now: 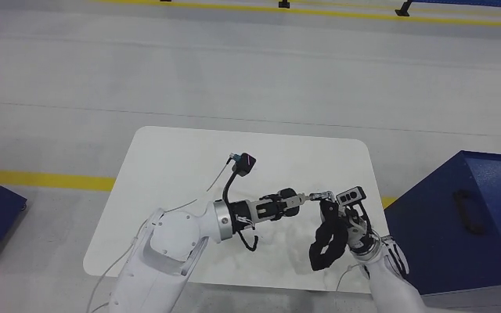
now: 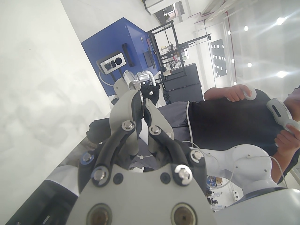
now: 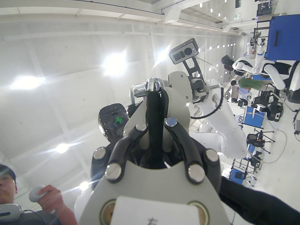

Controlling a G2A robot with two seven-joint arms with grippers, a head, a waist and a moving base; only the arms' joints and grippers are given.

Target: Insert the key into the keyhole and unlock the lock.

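My left gripper (image 1: 300,202) is shut on a thin metal key (image 1: 311,197), held above the table's front right part. In the left wrist view the key (image 2: 142,96) stands edge-on between the fingers (image 2: 124,104), its tip against the silver cylinder of the lock (image 2: 134,84). My right gripper (image 1: 338,206) is shut on the lock (image 1: 326,202), a black sleeved chain (image 1: 325,244) that hangs in a loop below it. From the right wrist the black sleeve (image 3: 153,118) fills the right gripper (image 3: 155,92), with the silver lock head (image 3: 153,84) at the tips. How deep the key sits is hidden.
A white table (image 1: 172,172) with rounded corners lies under both arms. A blue cabinet (image 1: 462,223) stands close by on the right. The left arm's wrist camera mount (image 1: 244,163) sticks up over the table's middle.
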